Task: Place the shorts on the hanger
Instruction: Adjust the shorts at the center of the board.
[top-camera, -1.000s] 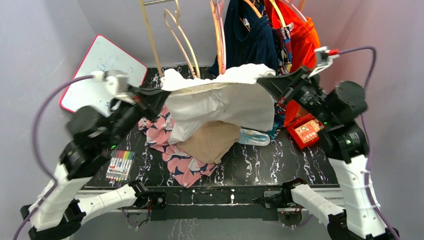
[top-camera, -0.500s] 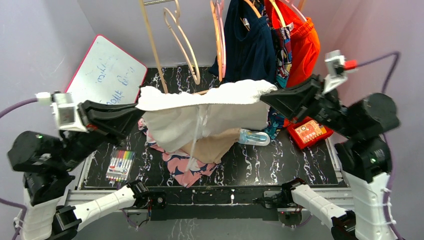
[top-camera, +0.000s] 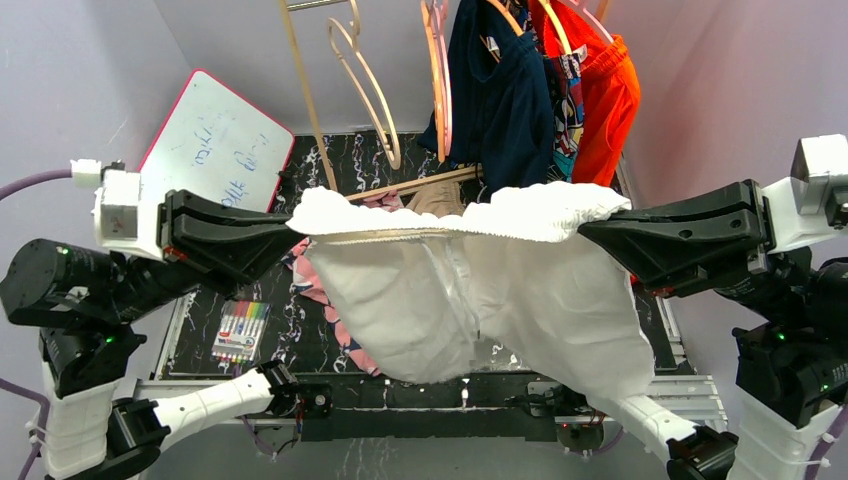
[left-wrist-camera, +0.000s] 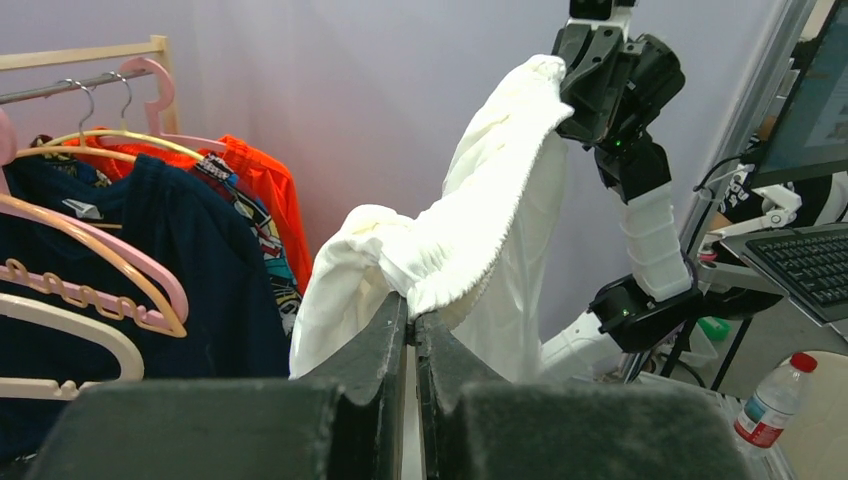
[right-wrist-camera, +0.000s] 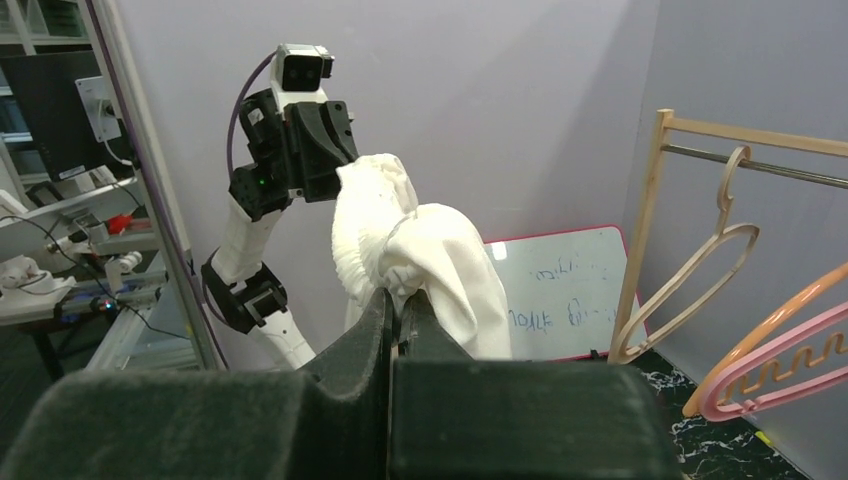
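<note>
The white shorts (top-camera: 480, 290) hang stretched by their gathered waistband between my two grippers, high above the table, legs drooping down. My left gripper (top-camera: 290, 222) is shut on the waistband's left end, as the left wrist view shows (left-wrist-camera: 410, 305) with the shorts (left-wrist-camera: 480, 230) rising from its tips. My right gripper (top-camera: 592, 222) is shut on the right end; the right wrist view (right-wrist-camera: 398, 295) shows fabric (right-wrist-camera: 420, 250) pinched between its tips. The pale beige hanger (top-camera: 365, 90) hangs on the rack behind the shorts, apart from them, and shows in the right wrist view (right-wrist-camera: 690, 290).
A wooden rack post (top-camera: 300, 80) and pink hanger (top-camera: 437, 70) stand at the back, with navy (top-camera: 500, 90) and orange (top-camera: 605, 90) garments hung there. A whiteboard (top-camera: 210, 145) leans at left. A marker pack (top-camera: 240, 330) and pink patterned garment (top-camera: 310, 280) lie on the table.
Both arms have risen and pulled apart, lifting the shorts higher and stretching the waistband wide. The shorts now cover most of the tan shorts.
</note>
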